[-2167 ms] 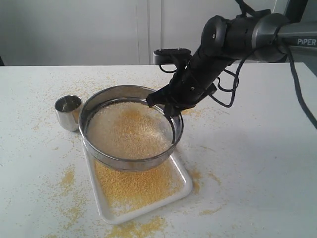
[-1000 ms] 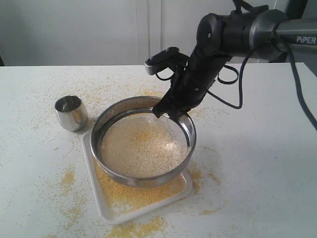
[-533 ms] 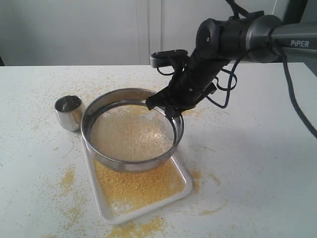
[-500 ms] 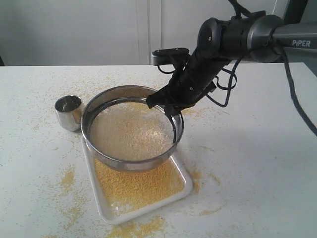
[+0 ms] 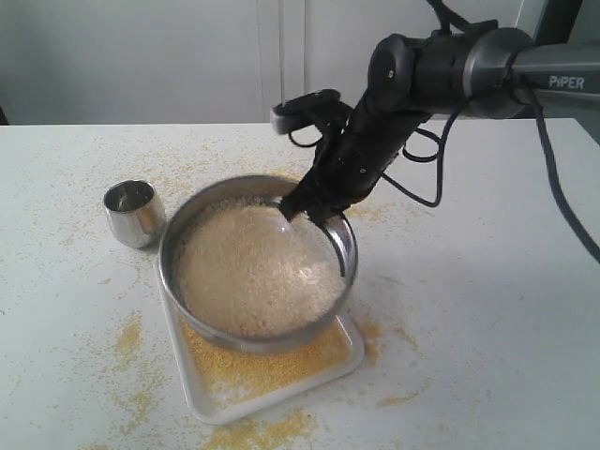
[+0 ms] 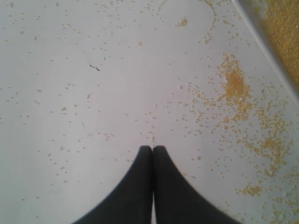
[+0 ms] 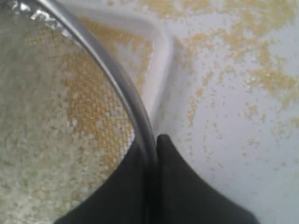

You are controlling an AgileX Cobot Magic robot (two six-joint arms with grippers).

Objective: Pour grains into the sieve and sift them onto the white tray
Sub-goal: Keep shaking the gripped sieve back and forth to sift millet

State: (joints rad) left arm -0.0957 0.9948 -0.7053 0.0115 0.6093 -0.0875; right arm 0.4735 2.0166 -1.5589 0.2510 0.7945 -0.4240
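While the right gripper (image 5: 302, 211) is clamped on the stiff steel rim of the sieve (image 5: 246, 339), just above the white tray (image 5: 272, 398), this rim seems the right hold, since the loose grains (image 5: 253, 272) slide easily; the left gripper (image 6: 152, 148) is closed, empty.

Steel sieve (image 5: 239, 337) (tilted, full of pale grains (image 5: 253, 272)) over yellow-dusted white tray (image 5: 272, 397).

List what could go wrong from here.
The right end effector pinches only the thin rim of the sieve; shaking could loosen it. The sieve is about as wide as the white tray, so grains may miss it onto the table, already littered. A swing might knock the steel cup beside it.
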